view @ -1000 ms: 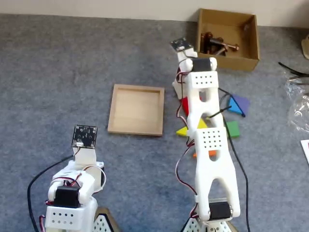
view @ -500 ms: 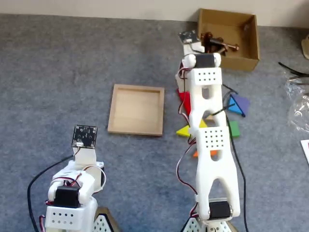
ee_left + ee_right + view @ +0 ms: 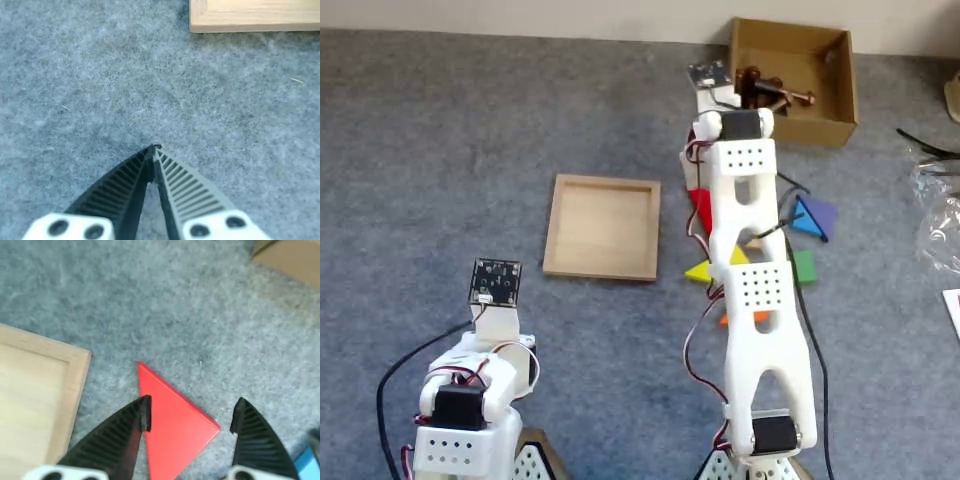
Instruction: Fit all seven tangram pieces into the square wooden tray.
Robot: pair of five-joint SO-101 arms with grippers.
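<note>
Both jaws of your right gripper gape wide astride the flat red triangle, just beside the wooden tray on fuzzy grey carpet; your left gripper sits pinched together, empty.

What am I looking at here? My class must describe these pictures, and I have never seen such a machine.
Two robot arms sit on grey carpet. One picture looks down from above; the other two come from a camera on each arm's wrist. The left gripper is shut, over carpet near the wooden tray. The right gripper is open over a red triangle beside the tray. Other coloured pieces lie under that arm; a cardboard box stands beyond. Nothing is held.
</note>
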